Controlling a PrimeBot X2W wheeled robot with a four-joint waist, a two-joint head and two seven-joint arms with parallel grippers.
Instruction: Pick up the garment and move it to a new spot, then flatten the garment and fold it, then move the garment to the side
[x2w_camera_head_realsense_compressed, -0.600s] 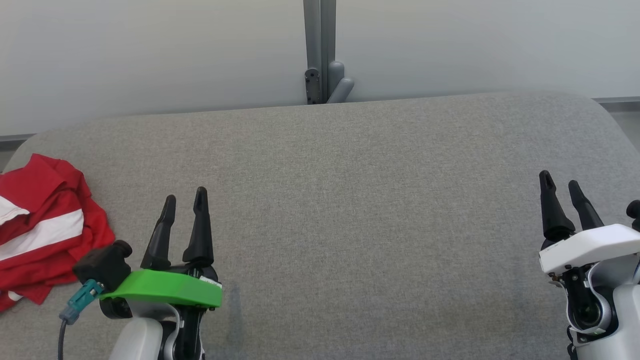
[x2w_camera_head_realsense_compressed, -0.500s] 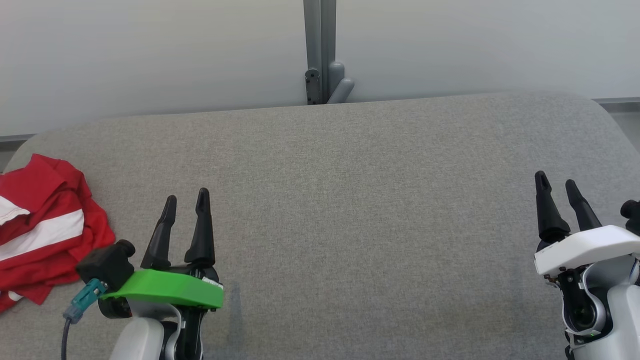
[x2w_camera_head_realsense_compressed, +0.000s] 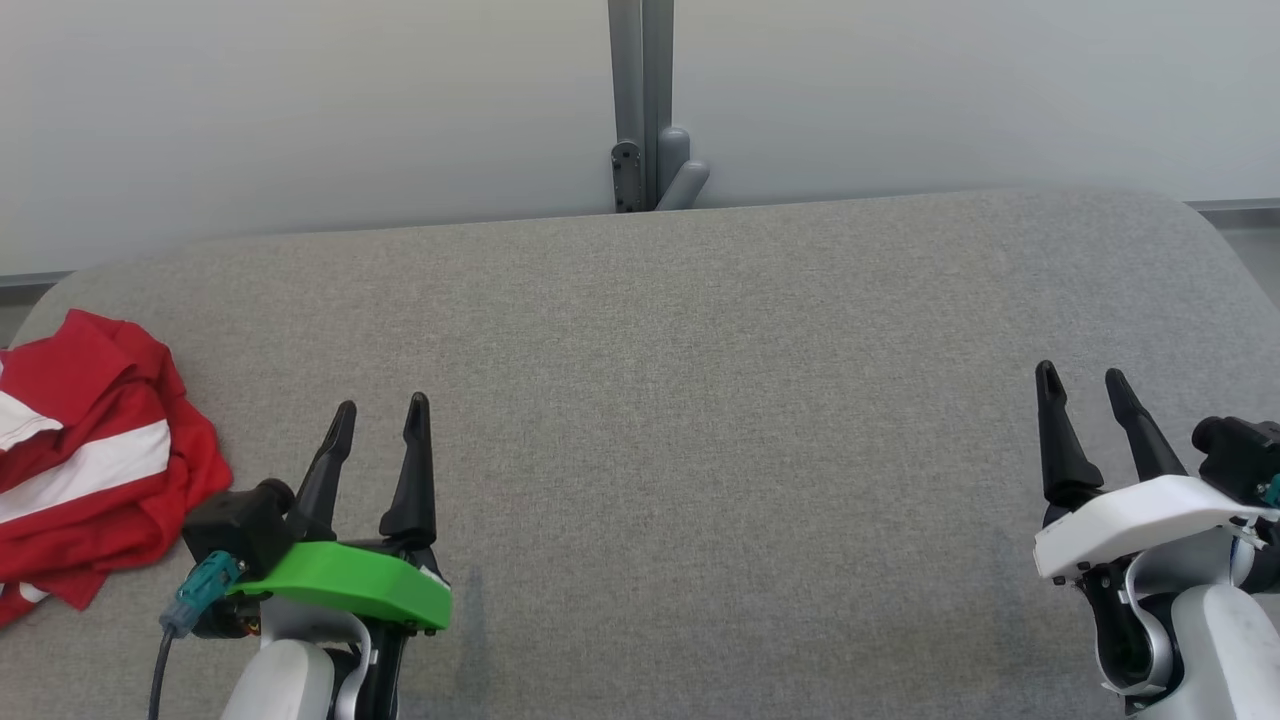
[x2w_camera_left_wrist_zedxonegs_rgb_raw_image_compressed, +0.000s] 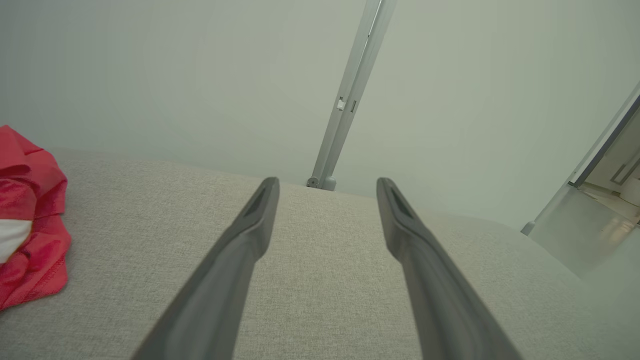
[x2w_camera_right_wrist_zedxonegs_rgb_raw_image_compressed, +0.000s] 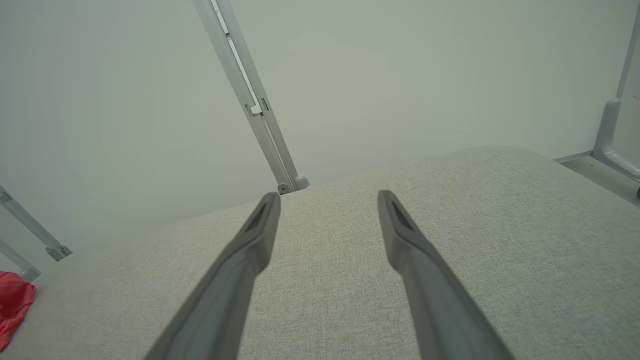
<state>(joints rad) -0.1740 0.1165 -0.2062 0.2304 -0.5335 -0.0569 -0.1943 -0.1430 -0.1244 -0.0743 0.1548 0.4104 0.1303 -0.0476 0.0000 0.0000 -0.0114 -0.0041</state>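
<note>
Head view: the garment (x2w_camera_head_realsense_compressed: 85, 460), red with white stripes, is lying crumpled at the far left edge of the grey cushion (x2w_camera_head_realsense_compressed: 700, 400), partly cut off by the frame. The left gripper (x2w_camera_head_realsense_compressed: 382, 408), the one with the green cover, sits low left just beside the garment. Its fingers are clear of the cloth and spread wide, with nothing between them. The right gripper (x2w_camera_head_realsense_compressed: 1082, 375), white cover, is way over at the lower right, well apart from the garment, also wide open and empty. A grey post (x2w_camera_head_realsense_compressed: 640, 100) stands behind the cushion against a pale wall (x2w_camera_head_realsense_compressed: 300, 120).

Left wrist view: the left gripper (x2w_camera_left_wrist_zedxonegs_rgb_raw_image_compressed: 327, 182) gapes over bare cushion, and the garment (x2w_camera_left_wrist_zedxonegs_rgb_raw_image_compressed: 30, 225) is bunched at the left edge, off to the side of the fingers.

Right wrist view: the right gripper (x2w_camera_right_wrist_zedxonegs_rgb_raw_image_compressed: 327, 195) is spread wide above the cushion, holding nothing. A scrap of the garment (x2w_camera_right_wrist_zedxonegs_rgb_raw_image_compressed: 12, 305) shows in the bottom left corner, well away.
</note>
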